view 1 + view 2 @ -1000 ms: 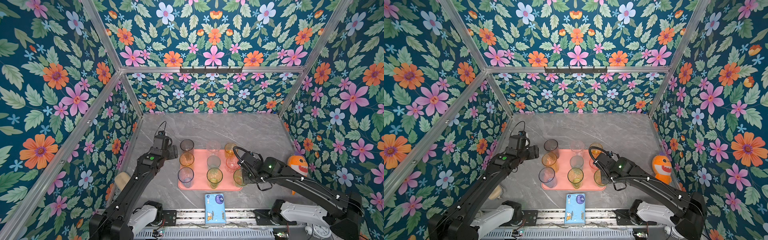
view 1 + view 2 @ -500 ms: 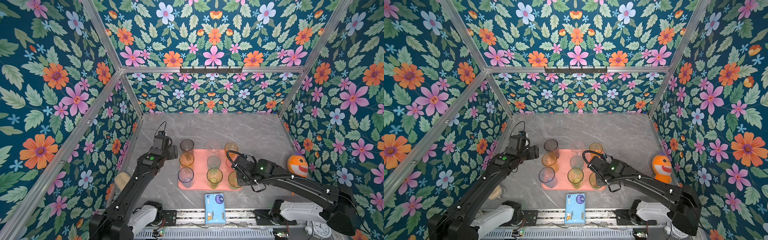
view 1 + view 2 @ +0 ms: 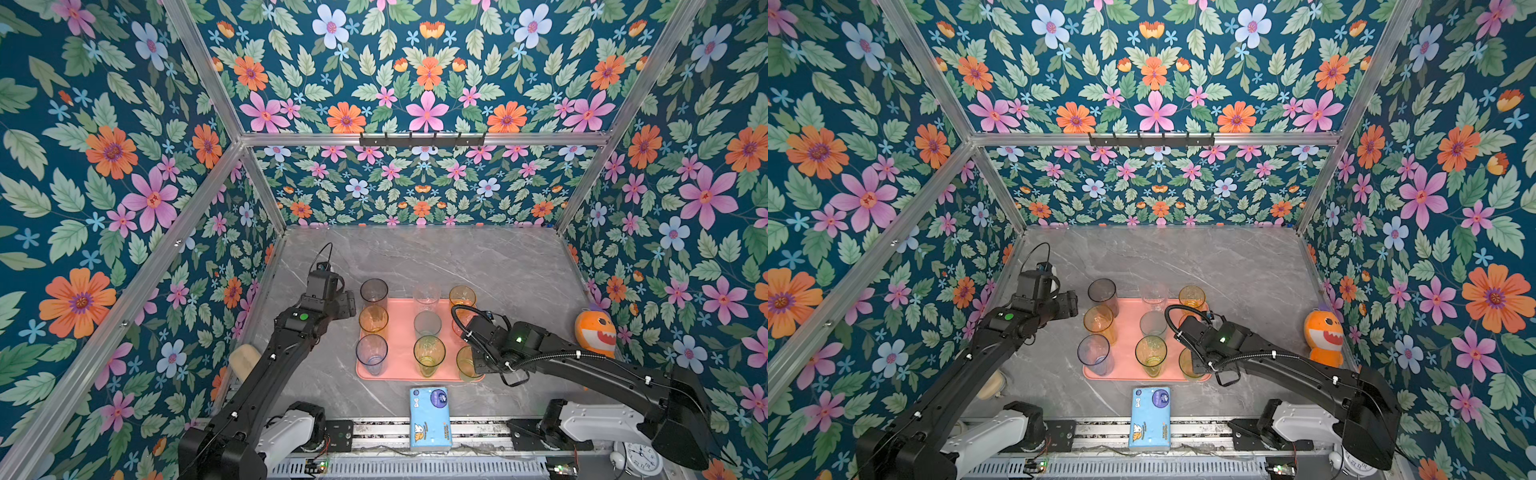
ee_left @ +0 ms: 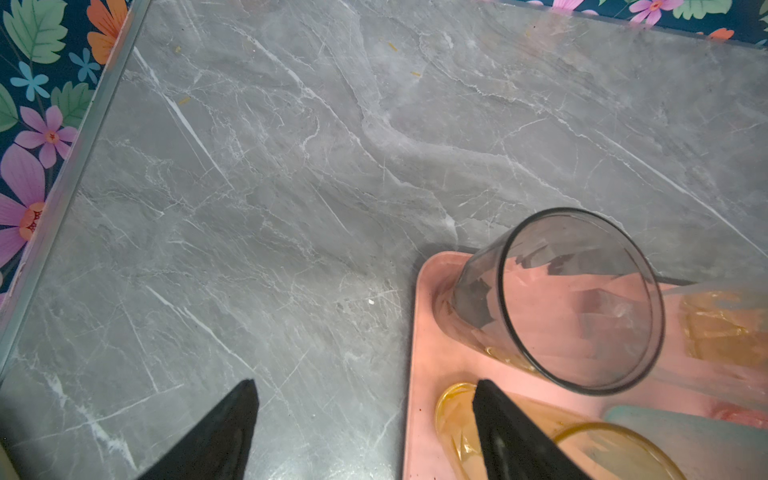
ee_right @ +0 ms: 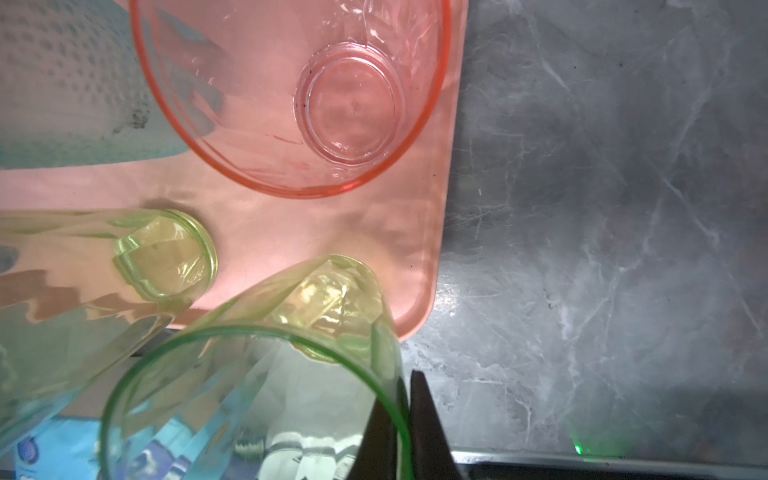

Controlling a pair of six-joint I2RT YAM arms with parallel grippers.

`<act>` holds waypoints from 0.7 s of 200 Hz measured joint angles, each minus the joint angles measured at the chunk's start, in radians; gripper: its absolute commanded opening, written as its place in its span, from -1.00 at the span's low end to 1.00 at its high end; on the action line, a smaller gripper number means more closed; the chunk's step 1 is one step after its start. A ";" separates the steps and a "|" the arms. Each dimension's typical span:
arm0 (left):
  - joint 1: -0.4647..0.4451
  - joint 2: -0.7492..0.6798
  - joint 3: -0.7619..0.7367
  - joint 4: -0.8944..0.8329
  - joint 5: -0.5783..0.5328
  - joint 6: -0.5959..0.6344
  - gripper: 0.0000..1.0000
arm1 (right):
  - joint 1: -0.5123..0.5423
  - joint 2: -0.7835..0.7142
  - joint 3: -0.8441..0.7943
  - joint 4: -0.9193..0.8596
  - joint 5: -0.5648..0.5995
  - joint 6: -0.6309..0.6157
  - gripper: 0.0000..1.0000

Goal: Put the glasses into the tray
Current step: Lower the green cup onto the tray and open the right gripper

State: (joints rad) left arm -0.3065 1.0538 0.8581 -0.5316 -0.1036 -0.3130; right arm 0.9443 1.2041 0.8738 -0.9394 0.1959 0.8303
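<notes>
Right gripper point(image 5: 405, 399) tight on yellow-green glass point(image 5: 232, 374) rim, pink glass point(image 5: 291, 95) beside; left gripper point(image 4: 363, 384) apart near smoky glass point(image 4: 573, 299)

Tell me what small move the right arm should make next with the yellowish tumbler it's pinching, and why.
Probably open the right gripper and let go. Its jaws are shut on the rim of the transparent yellow-green tumbler, whose base appears to lie inside a corner of the flat salmon-pink tray. Whether it touches the tray floor is unclear, so release gently.
</notes>
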 measured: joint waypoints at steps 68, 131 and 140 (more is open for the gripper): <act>0.000 -0.007 -0.002 0.000 0.000 0.000 0.69 | 0.000 0.039 0.000 0.031 0.017 0.000 -1.00; 0.000 -0.007 -0.003 0.000 0.000 0.000 0.69 | 0.000 0.069 -0.010 0.051 0.021 0.003 -1.00; 0.000 -0.007 -0.003 0.000 0.000 0.000 0.69 | 0.000 0.074 -0.011 0.055 0.024 0.004 -1.00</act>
State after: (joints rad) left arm -0.3065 1.0466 0.8547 -0.5312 -0.1032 -0.3134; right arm 0.9440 1.2778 0.8631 -0.8845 0.2199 0.8345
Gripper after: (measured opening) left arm 0.842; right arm 0.071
